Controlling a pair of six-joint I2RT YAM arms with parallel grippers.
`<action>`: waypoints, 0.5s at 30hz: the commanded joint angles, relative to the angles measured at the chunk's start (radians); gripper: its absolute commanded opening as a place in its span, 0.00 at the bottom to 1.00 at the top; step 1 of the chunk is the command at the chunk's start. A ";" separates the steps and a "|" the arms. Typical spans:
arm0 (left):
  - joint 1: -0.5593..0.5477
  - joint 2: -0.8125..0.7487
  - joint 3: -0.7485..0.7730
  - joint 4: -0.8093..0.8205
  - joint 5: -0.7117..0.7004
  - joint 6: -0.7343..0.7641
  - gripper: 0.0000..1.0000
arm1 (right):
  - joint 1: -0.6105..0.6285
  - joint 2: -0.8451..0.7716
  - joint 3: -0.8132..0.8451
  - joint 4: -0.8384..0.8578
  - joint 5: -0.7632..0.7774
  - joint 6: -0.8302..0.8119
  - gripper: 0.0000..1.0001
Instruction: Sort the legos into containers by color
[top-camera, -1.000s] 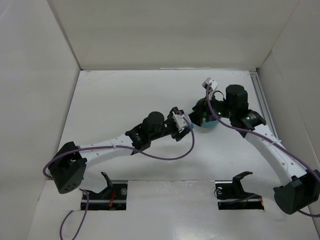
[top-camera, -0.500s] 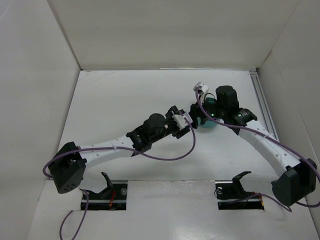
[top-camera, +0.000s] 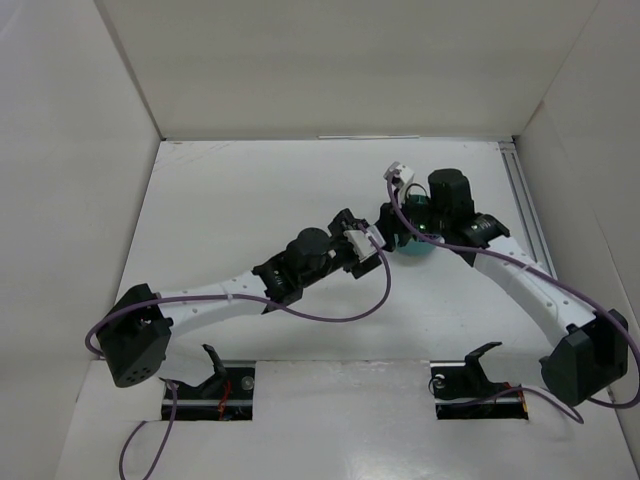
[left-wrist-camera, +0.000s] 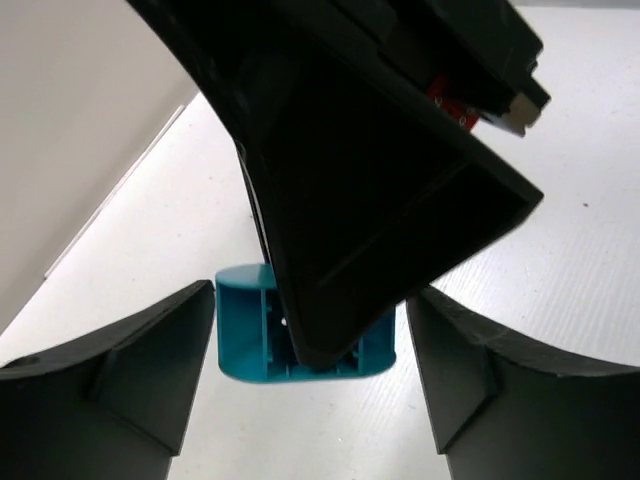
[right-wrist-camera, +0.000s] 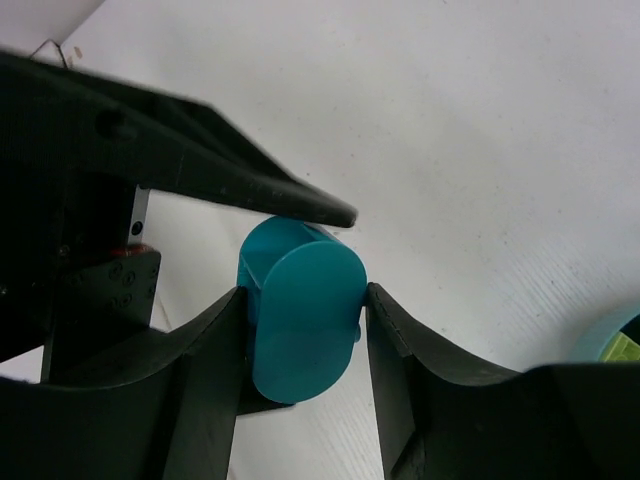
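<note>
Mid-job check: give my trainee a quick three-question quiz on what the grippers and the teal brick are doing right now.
1. True or false: the right gripper is clamped on the teal brick.
2. Pick one. The left gripper is: A) shut on the brick, B) open, with a finger on either side of the brick, C) out of view.
3. Short answer: what colour is the piece showing inside the bowl in the right wrist view?
Key: 1 true; 2 B; 3 yellow-green.
</note>
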 joint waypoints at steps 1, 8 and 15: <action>-0.009 -0.044 0.005 0.098 0.008 -0.013 0.75 | 0.028 -0.003 0.035 0.081 -0.066 -0.025 0.16; 0.000 -0.044 -0.040 0.156 -0.057 -0.101 1.00 | -0.047 -0.035 0.035 0.081 0.024 -0.056 0.15; 0.125 -0.044 -0.050 0.133 0.063 -0.299 1.00 | -0.201 -0.083 -0.048 0.188 0.111 -0.131 0.14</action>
